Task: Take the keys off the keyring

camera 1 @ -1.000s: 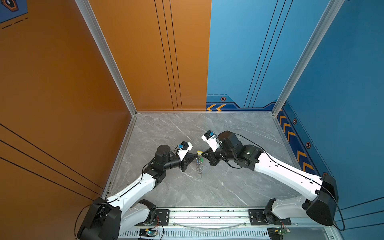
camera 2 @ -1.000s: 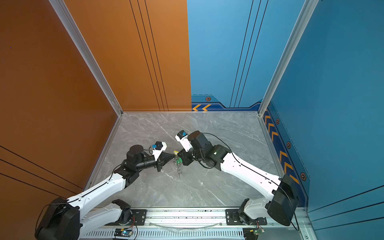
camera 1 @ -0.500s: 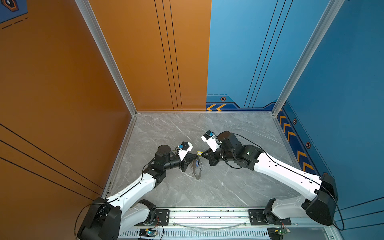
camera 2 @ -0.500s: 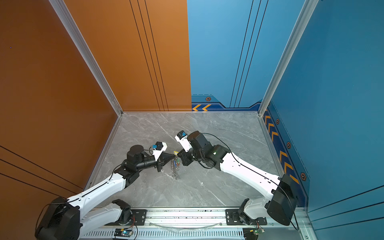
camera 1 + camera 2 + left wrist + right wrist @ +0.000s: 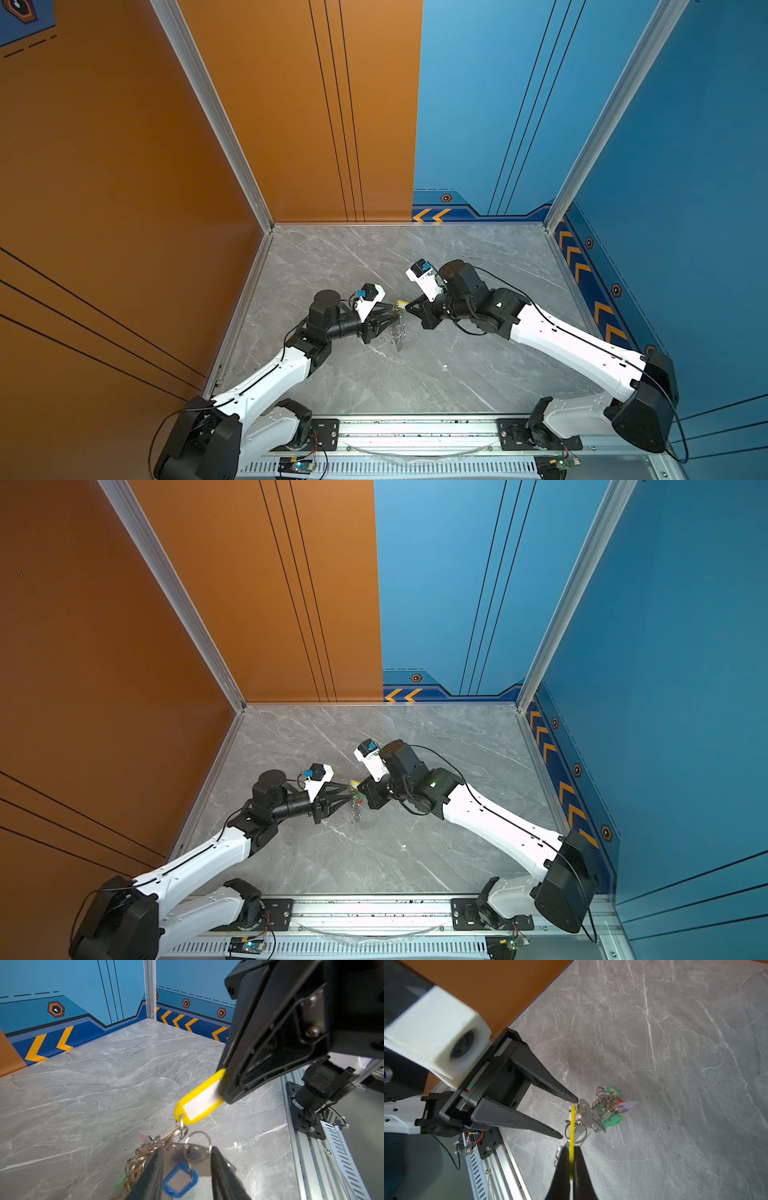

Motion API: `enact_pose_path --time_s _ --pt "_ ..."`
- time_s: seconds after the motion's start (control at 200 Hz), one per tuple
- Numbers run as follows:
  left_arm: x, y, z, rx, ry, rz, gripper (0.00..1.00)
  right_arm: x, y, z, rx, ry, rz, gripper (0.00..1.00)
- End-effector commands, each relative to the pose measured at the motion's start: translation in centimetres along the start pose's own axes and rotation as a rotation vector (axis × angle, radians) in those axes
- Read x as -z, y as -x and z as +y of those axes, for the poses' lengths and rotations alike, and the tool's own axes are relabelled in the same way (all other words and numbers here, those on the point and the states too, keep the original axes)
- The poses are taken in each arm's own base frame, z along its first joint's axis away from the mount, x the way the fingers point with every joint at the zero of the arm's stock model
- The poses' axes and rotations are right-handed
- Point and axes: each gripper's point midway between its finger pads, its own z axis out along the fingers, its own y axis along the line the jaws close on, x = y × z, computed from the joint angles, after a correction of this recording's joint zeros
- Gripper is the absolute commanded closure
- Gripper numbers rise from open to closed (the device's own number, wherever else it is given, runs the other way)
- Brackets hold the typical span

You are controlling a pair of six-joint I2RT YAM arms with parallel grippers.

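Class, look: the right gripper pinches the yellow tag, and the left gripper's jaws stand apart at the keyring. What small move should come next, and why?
Probably close the left gripper on the keyring. Its jaws stand open either side of it, so it seems to hang only from the yellow tag pinched in the right gripper; pulling needs an anchor.

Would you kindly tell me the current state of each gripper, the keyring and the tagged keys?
left gripper: open, jaws either side of the keyring.
right gripper: shut on the yellow tag.
yellow tag: clamped, joined to the keyring by a split ring.
keyring: hanging from the yellow tag, not gripped.
other tagged keys: attached to the keyring, dangling in a bunch.
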Motion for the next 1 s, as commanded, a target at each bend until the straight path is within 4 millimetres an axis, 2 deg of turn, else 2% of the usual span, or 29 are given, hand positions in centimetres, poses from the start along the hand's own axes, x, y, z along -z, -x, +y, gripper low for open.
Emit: enact_pose_path --time_s 0.0,0.265,0.581,0.701,0.881,0.996 --pt "0.7 0.4 -0.7 -0.034 -0.043 -0.02 0.6 1.3 0.7 1.4 0.047 0.084 -0.038 1.0" --pt "1.5 -0.4 -1.4 -0.112 -0.065 -0.027 0.57 2.1 0.1 1.8 0.076 0.163 -0.011 1.0" --pt "0.6 -0.2 -1.2 -0.078 -0.126 -0.01 0.59 2.0 0.1 2.3 0.08 0.178 -0.002 1.0" --pt "0.4 -0.2 -1.1 -0.073 -0.136 -0.008 0.63 2.0 0.1 2.4 0.08 0.18 -0.001 1.0" --pt "0.1 0.0 -1.1 -0.064 -0.147 -0.004 0.64 1.8 -0.1 2.7 0.081 0.2 0.012 1.0" --pt "-0.1 0.0 -1.0 -0.056 -0.15 -0.002 0.74 1.8 0.1 2.6 0.085 0.191 0.007 1.0"
